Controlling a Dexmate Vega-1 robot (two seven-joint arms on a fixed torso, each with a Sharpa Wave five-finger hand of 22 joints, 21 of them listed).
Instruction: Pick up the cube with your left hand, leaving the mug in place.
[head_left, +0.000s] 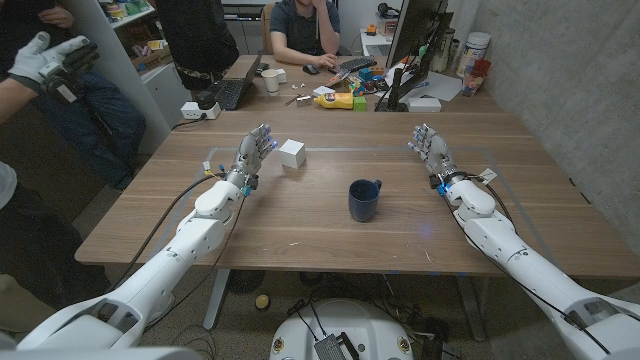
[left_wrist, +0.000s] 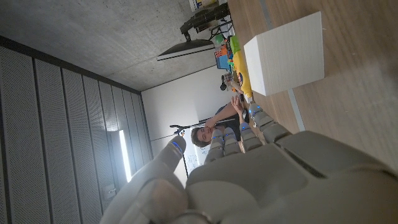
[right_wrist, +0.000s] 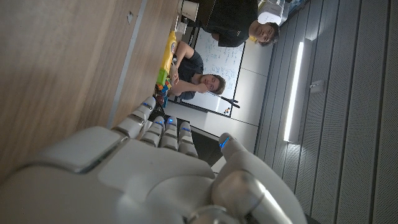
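Watching from the side: left hand (head_left: 255, 152) is held above the wooden table (head_left: 300, 225) w/ fingers apart and reaching fwd, nothing held. White cube (head_left: 292, 153) is just beside its fingertips, on the side toward the table's middle, w/ a small gap, not touching as far as the head view shows. Left wrist view has the same cube (left_wrist: 287, 55) on the wood ahead of the left hand (left_wrist: 261, 168), clear of the fingers.

Dark blue mug (head_left: 364, 200) stands upright near table centre, handle toward the far-right side, well apart from the cube and nearer the robot. Both hands are away from it.

Right hand (head_left: 430, 150) is over on the right half of the table, fingers spread, holding nothing. Right wrist view shows that hand (right_wrist: 155, 168) w/ bare wood ahead of the fingers.

Behind the table: a seated person (head_left: 305, 28) at a cluttered desk w/ a yellow bottle (head_left: 335, 100), white cup (head_left: 272, 80) and laptop (head_left: 232, 92). Another person's gloved hand (head_left: 45, 58) shows at the far-left edge.
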